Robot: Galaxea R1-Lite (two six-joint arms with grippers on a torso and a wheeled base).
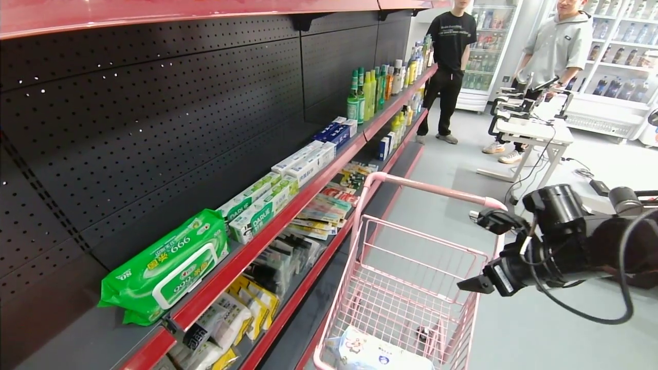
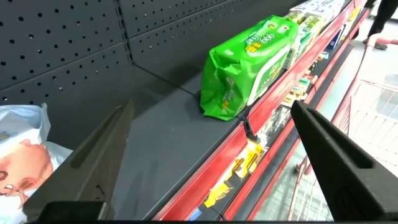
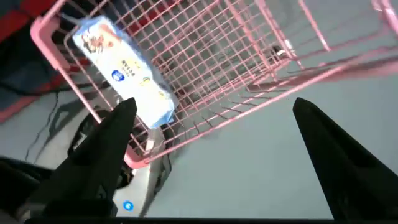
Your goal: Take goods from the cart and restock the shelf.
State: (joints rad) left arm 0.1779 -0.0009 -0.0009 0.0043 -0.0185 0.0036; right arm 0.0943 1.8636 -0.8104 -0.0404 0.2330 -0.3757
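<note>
Shelf (image 1: 61,344) runs 7 to 1 o'clock; cart (image 1: 426,186) at 5 holds the blue-white pack (image 1: 380,354) deep at 6. My right gripper (image 1: 475,252), open at 4 outside the rim, could snag wire reaching in; left gripper (image 2: 211,109) open, empty

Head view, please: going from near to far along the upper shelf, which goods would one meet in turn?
Green pack of wet wipes → green-and-white toothpaste boxes → white boxes with blue print → dark blue boxes → green and yellow bottles.
</note>
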